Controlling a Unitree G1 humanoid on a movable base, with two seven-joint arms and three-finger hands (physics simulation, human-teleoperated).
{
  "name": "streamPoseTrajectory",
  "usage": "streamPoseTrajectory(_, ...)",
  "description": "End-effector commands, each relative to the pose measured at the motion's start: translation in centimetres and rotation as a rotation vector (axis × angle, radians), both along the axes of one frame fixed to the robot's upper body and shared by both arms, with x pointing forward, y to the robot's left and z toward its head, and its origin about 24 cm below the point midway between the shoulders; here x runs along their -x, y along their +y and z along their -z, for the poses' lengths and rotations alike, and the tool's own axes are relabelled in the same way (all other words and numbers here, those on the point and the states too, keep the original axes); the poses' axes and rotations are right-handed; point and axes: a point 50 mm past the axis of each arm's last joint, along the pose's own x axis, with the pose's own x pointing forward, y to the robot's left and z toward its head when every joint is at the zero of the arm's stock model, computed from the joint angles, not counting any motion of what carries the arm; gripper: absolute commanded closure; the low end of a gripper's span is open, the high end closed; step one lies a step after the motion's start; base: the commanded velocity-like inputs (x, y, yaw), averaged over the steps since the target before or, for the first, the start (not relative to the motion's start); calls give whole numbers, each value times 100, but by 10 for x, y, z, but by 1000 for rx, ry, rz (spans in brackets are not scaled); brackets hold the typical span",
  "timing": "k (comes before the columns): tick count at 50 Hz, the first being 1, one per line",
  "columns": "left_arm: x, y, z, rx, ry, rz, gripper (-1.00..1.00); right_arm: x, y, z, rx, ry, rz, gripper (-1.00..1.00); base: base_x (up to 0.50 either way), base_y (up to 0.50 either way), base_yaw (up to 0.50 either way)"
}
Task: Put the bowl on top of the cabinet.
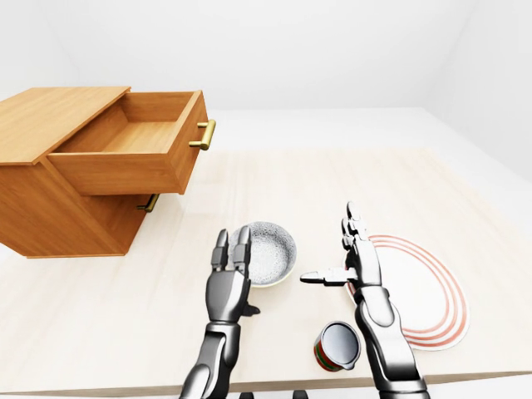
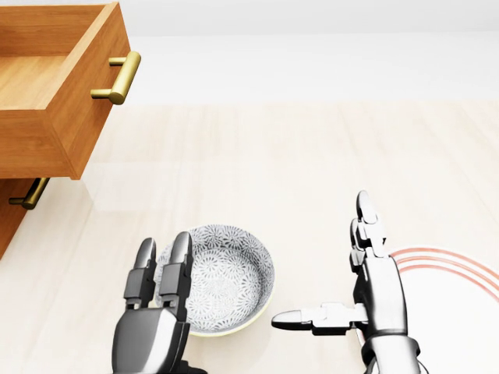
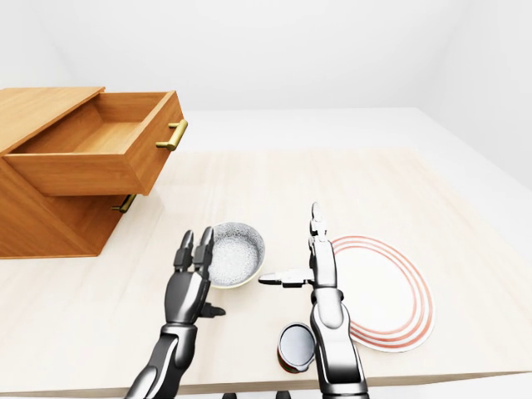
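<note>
A grey-and-white patterned bowl point(image 2: 226, 276) sits upright on the pale wooden table point(image 2: 281, 179), low in the head view. My left hand point(image 2: 166, 265) is open, its straight fingers point(image 2: 178, 265) overlapping the bowl's left rim; I cannot tell whether they touch it. My right hand point(image 2: 331, 269) is open to the right of the bowl and apart from it, its thumb pointing at the bowl. The wooden cabinet point(image 1: 50, 116) stands at the upper left of the left-eye view, its flat top bare and its upper drawer point(image 1: 133, 145) pulled out.
A white plate with red rings point(image 1: 424, 291) lies right of my right hand. An open can point(image 1: 337, 345) stands near the table's bottom edge, beside my right forearm. The brass drawer handle point(image 2: 118, 78) juts out at the upper left of the head view.
</note>
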Motion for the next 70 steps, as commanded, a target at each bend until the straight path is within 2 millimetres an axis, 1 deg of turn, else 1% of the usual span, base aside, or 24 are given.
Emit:
streamPoseTrajectory(1, 0, -12, 8, -56, 21, 56, -100, 1, 0, -1, 1, -4, 0, -100, 0, 0, 0)
streamPoseTrajectory(9, -3, -15, 8, -63, 19, 69, -100, 1, 1, -1, 4, -4, -4, -100, 0, 0, 0)
streamPoseTrajectory(10, -3, -16, 7, -72, 14, 73, -59, 1, 1, -2, 4, -4, -4, -100, 0, 0, 0)
streamPoseTrajectory(11, -2, -15, 8, -81, 14, 80, 95, 1, 1, -1, 4, -4, -4, -100, 0, 0, 0)
streamPoseTrajectory(12, -1, -14, 7, -78, 12, 76, 99, 1, 0, -1, 3, -4, -4, -100, 0, 0, 0)
streamPoseTrajectory(33, -1, -10, 5, -63, 6, 54, 100, 0, 2, 1, 5, -1, -7, -100, 0, 0, 0)
streamPoseTrajectory(39, -2, -8, -4, -38, -30, 39, 100, 1, 2, -1, 4, -3, -9, -100, 0, 0, 0)
streamPoseTrajectory(44, -5, -2, -24, 27, -106, 4, 100, 2, 2, -1, 4, -5, -9, -100, 0, 0, 0)
streamPoseTrajectory(45, -7, 2, -36, 65, -147, -15, 100, 2, 2, -1, 4, -5, -8, -100, 0, 0, 0)
streamPoseTrajectory(46, -7, 4, -41, 79, -168, -22, 100, 2, 2, -2, 4, -5, -8, -100, 0, 0, 0)
streamPoseTrajectory(47, -8, 4, -41, 80, -169, -23, 100, 2, 2, -2, 4, -5, -8, -100, 0, 0, 0)
streamPoseTrajectory(48, -8, 8, -58, 138, -232, -43, 100, 3, 2, -2, 4, -6, -9, -100, 0, 0, 0)
streamPoseTrajectory(52, -8, 14, -85, 227, -326, -56, 100, 3, 2, -3, 4, -8, -9, -100, 0, 0, 0)
streamPoseTrajectory(58, -5, 12, -110, 254, -368, -4, 99, 4, 2, -3, 5, -8, -10, -100, 0, 0, 0)
streamPoseTrajectory(60, -4, 11, -115, 249, -379, 11, 99, 4, 2, -3, 5, -8, -11, -100, 0, 0, 0)
streamPoseTrajectory(61, -4, 10, -123, 246, -395, 29, 99, 3, 3, -3, 4, -8, -13, -100, 0, 0, 0)
streamPoseTrajectory(63, -4, 9, -130, 227, -414, 45, 99, 3, 3, -2, 5, -7, -15, -100, 0, 0, 0)
streamPoseTrajectory(66, 0, 7, -158, 222, -473, 104, 100, 4, 5, -2, 7, -7, -20, -100, 0, 0, 0)
streamPoseTrajectory(68, 1, 8, -168, 220, -494, 126, 99, 4, 5, -2, 8, -7, -21, -100, 0, 0, 0)
streamPoseTrajectory(70, 5, 8, -183, 215, -529, 157, 100, 4, 6, -2, 9, -7, -21, -100, 0, 0, 0)
